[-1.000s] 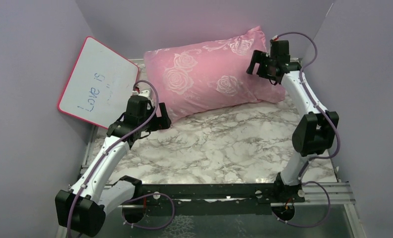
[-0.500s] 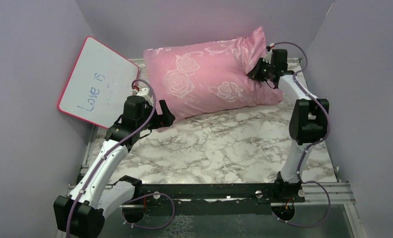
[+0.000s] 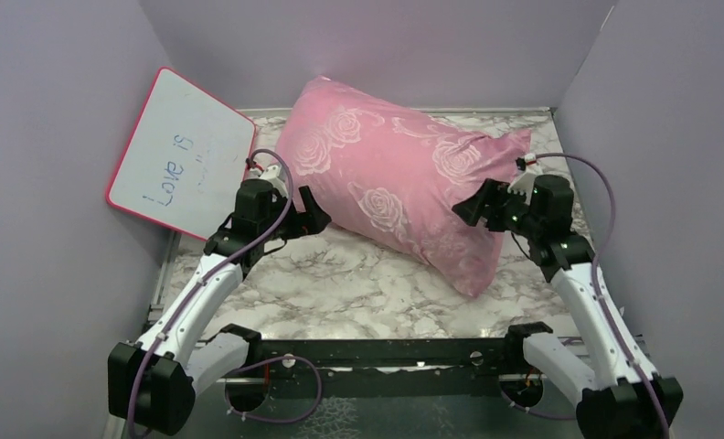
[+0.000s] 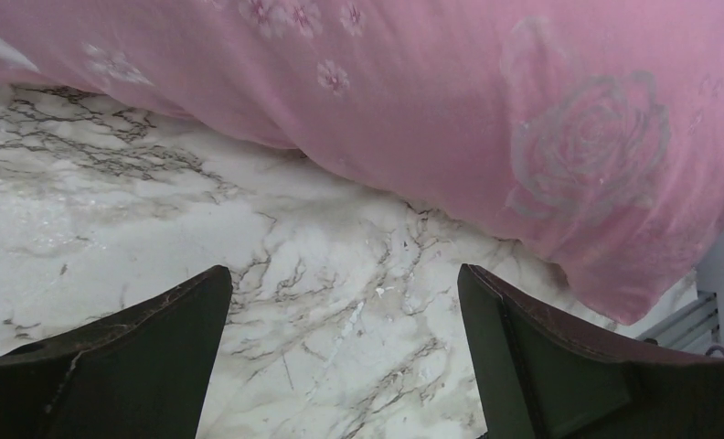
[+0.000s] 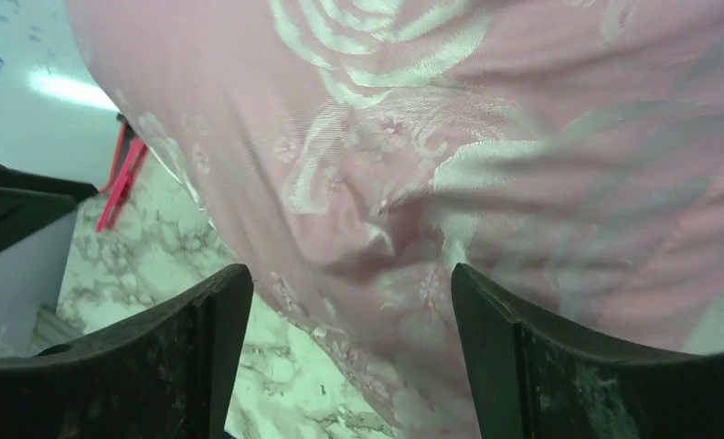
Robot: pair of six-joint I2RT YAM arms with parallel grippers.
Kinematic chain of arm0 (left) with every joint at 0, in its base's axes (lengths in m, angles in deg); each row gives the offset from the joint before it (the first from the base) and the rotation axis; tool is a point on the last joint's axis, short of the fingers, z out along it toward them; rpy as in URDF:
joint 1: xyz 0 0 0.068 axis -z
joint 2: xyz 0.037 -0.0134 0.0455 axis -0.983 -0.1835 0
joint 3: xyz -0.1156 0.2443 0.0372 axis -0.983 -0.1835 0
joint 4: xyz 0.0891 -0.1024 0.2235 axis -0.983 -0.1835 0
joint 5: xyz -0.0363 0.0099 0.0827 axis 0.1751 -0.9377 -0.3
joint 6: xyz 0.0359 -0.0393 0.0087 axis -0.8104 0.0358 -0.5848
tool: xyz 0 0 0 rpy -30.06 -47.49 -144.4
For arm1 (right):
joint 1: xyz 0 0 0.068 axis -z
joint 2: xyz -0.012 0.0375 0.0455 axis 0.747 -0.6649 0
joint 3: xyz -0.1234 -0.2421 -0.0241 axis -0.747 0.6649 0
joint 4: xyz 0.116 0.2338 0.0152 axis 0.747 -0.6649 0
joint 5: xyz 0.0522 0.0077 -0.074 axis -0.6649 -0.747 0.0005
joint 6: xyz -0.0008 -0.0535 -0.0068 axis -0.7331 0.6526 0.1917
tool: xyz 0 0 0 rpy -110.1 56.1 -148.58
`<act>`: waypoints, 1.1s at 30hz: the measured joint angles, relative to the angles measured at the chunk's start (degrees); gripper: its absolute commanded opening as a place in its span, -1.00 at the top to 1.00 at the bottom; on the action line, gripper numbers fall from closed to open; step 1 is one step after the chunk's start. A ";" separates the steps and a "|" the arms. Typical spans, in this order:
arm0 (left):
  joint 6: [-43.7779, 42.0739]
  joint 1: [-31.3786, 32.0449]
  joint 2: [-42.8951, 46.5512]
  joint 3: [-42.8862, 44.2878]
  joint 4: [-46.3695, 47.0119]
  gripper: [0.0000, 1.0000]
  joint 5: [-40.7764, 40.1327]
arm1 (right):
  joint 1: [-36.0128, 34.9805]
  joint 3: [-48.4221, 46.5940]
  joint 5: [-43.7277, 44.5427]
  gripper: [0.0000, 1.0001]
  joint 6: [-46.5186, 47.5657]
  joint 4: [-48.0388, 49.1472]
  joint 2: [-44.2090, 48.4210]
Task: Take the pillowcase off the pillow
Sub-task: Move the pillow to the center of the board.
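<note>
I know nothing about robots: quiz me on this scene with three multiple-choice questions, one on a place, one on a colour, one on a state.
1. Where is the whiteboard?
A. Leaning against the left wall.
B. Hanging from the back wall.
C. By the right wall.
2. What colour is the pillowcase?
A. Blue stripes.
B. Plain white.
C. Pink with pale roses.
3. How is the left gripper?
A. Shut on fabric.
B. Open, holding nothing.
C. Shut on the whiteboard.
Answers: 1 A, it tilts against that wall. 2 C, roses show across the pink fabric. 3 B, its fingers stand wide apart over bare table.
</note>
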 measured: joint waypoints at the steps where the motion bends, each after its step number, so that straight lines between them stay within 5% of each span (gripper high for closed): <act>1: 0.35 0.00 -0.68 -0.31 0.68 -0.90 0.79 | -0.02 -0.72 0.98 -0.83 0.09 -1.70 2.43; 8: 1.07 0.00 -2.91 -0.63 3.54 -0.91 5.46 | 0.00 -16.87 14.03 -0.92 2.84 -7.52 1.36; 14: 0.87 0.00 1.55 -2.21 2.71 -0.96 6.25 | 0.00 -32.70 19.93 -1.00 6.08 -8.22 -17.81; 24: -0.26 0.00 6.78 -2.21 1.09 -0.97 6.54 | 0.07 -56.85 12.07 -0.97 10.23 -9.53 -53.27; 29: -0.98 0.00 6.99 -2.21 0.90 -0.97 7.58 | 0.68 -57.00 0.33 -0.47 12.00 -10.01 -62.03; 33: -1.27 0.00 5.64 -2.23 1.14 -0.97 8.48 | 0.94 -37.55 -5.46 0.40 10.71 0.61 -50.27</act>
